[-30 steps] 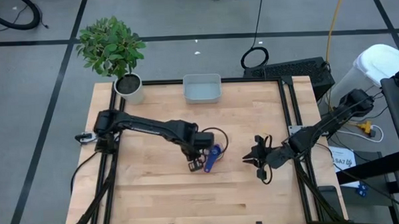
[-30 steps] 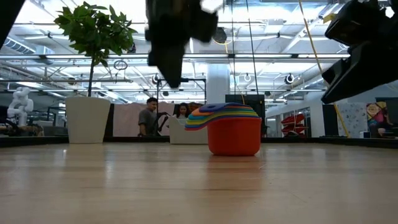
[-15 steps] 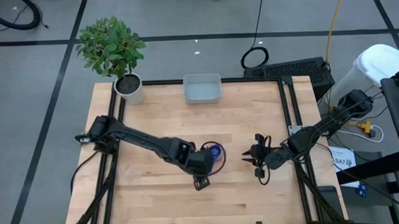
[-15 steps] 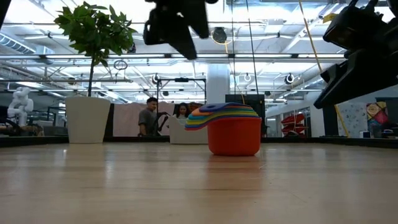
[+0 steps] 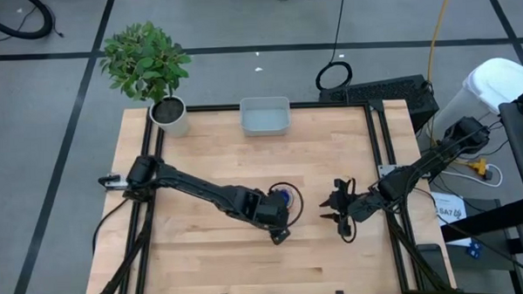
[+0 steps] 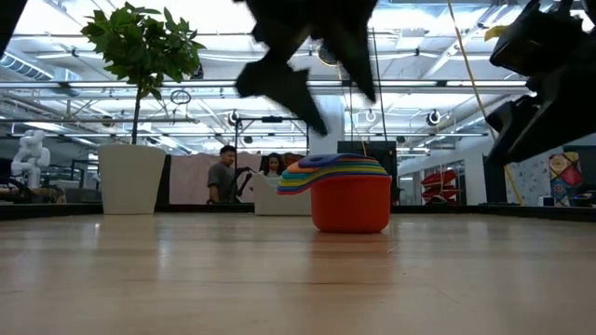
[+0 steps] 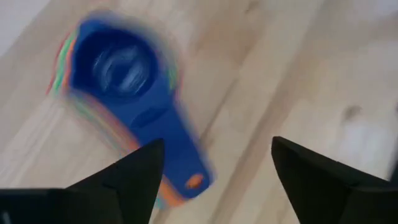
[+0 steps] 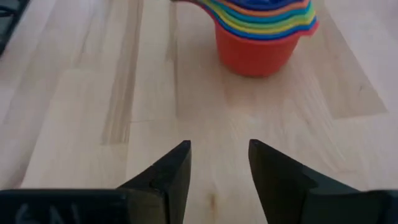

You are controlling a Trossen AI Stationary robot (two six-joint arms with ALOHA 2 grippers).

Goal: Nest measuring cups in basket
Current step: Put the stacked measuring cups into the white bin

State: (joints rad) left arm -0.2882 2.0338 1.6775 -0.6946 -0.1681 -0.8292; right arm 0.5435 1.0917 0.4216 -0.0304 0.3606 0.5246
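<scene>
Left claw (image 5: 280,229) hangs right over the stack of measuring cups (image 5: 282,199) near the middle of the counter (image 5: 201,158), fingers spread, nothing between them; its wrist camera looks down on the stack just beyond the fingertips. All the cups sit nested, one inside the other, the red cup (image 6: 350,205) outermost and standing on the wood, rainbow rims layered above it (a dark blue cup (image 7: 124,68) on top, its flat handle sticking out sideways). Right claw (image 5: 331,207) waits just beside the stack, on the counter's right half, fingers parted and empty, pointed at the red cup. The pale basket (image 5: 265,116) sits at the counter's far edge, well apart from the cups, next to the potted plant (image 5: 154,72).
</scene>
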